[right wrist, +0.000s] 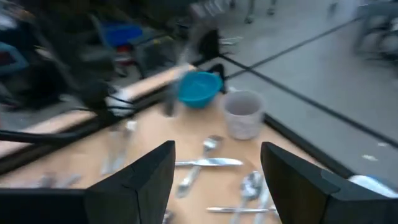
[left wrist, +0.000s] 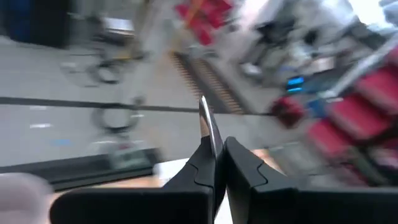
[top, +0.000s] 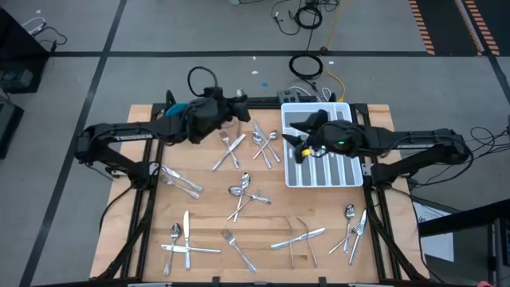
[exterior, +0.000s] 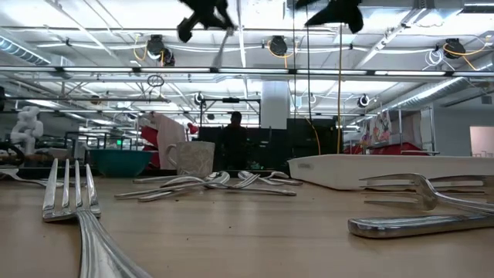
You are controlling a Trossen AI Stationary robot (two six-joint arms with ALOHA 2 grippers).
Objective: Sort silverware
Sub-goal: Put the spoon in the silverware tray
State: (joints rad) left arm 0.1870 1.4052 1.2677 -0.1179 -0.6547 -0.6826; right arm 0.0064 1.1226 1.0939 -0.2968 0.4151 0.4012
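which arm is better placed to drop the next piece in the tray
Left, probably. The left gripper is shut on a knife, held up beside the white tray. The right gripper hangs over the tray with its fingers open and empty.

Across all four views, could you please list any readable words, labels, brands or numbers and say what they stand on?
None can be read.
White tray, silverware, white cup, blue bowl: no markings visible.
Signs in the room behind the table: too blurred to read.
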